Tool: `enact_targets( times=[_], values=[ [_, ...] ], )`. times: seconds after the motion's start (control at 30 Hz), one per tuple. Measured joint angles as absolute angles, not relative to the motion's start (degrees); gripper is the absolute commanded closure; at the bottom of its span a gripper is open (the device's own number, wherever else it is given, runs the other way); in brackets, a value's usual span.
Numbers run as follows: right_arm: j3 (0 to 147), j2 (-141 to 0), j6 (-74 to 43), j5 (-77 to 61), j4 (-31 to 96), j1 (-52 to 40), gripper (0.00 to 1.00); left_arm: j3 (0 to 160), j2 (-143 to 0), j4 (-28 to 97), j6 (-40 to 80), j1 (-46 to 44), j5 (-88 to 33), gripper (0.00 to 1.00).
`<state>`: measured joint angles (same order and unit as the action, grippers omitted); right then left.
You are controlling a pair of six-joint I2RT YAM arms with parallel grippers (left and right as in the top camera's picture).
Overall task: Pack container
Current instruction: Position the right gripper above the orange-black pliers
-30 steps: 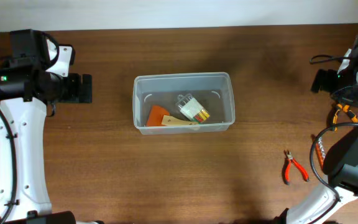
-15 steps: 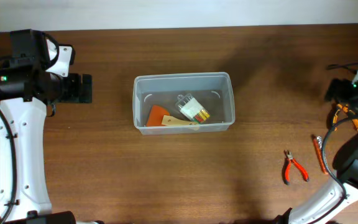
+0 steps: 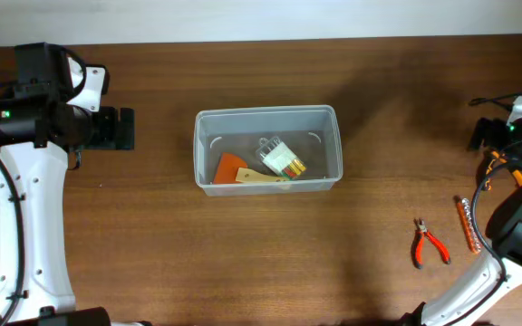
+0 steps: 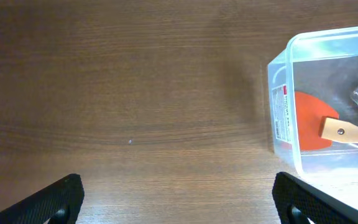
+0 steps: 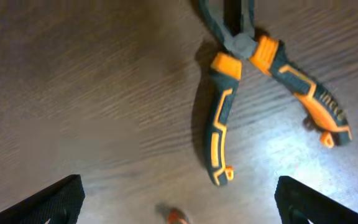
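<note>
The container (image 3: 265,112) is a clear plastic tub at the table's middle. It holds an orange scraper with a wooden handle (image 3: 234,170) and a clear packet of coloured pieces (image 3: 280,159). My left gripper (image 3: 121,129) is open and empty, left of the tub; the left wrist view shows the tub's corner (image 4: 279,62) and the scraper (image 4: 312,118) ahead of the open jaws (image 4: 179,199). My right gripper (image 3: 480,135) is open and empty at the far right, over orange-and-black pliers (image 5: 260,68), not touching them. Its jaws (image 5: 179,202) are spread wide.
Small red-handled pliers (image 3: 429,244) lie at the front right. An orange stick-shaped tool (image 3: 466,225) lies beside them, near the right arm's base. The orange-and-black pliers (image 3: 497,165) lie at the right edge.
The right arm has swung toward the right edge, uncovering the orange stick-shaped tool. The left arm and the tub have not moved.
</note>
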<state>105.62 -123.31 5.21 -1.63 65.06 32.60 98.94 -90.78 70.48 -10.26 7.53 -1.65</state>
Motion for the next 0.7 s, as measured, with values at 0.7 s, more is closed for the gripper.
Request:
enact_targets(
  times=[0.7],
  values=[
    [105.6, -129.3, 4.3, -1.4, 63.9, 34.0, 0.01, 98.9, -90.8, 70.5, -10.3, 7.5, -1.7, 0.01]
  ],
)
